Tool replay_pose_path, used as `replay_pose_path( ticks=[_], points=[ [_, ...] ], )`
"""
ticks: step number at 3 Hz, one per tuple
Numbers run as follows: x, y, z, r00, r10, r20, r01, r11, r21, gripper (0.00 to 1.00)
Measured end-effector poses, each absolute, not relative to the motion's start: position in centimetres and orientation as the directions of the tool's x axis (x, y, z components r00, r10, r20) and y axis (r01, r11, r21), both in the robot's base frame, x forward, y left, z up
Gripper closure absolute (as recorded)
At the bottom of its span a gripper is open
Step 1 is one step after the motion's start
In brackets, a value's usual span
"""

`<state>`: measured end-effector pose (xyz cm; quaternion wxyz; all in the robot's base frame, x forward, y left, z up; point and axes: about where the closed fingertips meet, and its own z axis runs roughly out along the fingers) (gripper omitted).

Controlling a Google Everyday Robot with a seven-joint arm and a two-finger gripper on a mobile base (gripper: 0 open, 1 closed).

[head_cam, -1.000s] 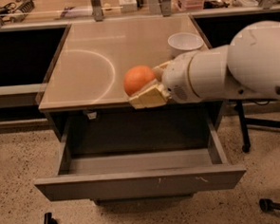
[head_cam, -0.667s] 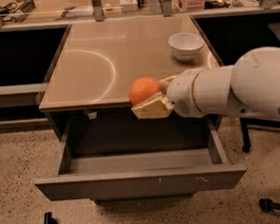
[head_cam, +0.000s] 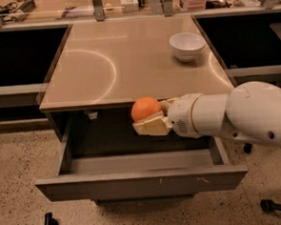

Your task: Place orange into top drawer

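Top drawer point(head_cam: 111, 187) is pulled out, with its scratched grey front panel nearest the camera. The arm point(head_cam: 245, 115) reaches in from the right. Gripper point(head_cam: 151, 116) hangs over the rear part of the drawer, just under the front edge of the table point(head_cam: 127, 58).

Orange point(head_cam: 145, 108) sits between the fingers point(head_cam: 153, 127). One cream pad presses its lower front side and the other is mostly hidden behind it, so the fingers are clamped on the fruit. The orange is off the drawer floor.

White bowl point(head_cam: 187, 45) stands on the table's far right.

Over the top drawer point(head_cam: 140, 182), the claw point(head_cam: 150, 115) hides part of the orange point(head_cam: 144, 107); arm point(head_cam: 255, 112) cut by the edge.
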<state>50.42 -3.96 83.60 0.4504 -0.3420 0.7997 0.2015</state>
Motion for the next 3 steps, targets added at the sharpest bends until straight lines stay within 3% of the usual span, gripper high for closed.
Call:
replay_pose_path(
  ticks=[3],
  points=[
    [51.0, -4.8, 78.3, -0.465, -0.295, -0.835, -0.681, 0.721, 0.125, 1.0]
  ],
)
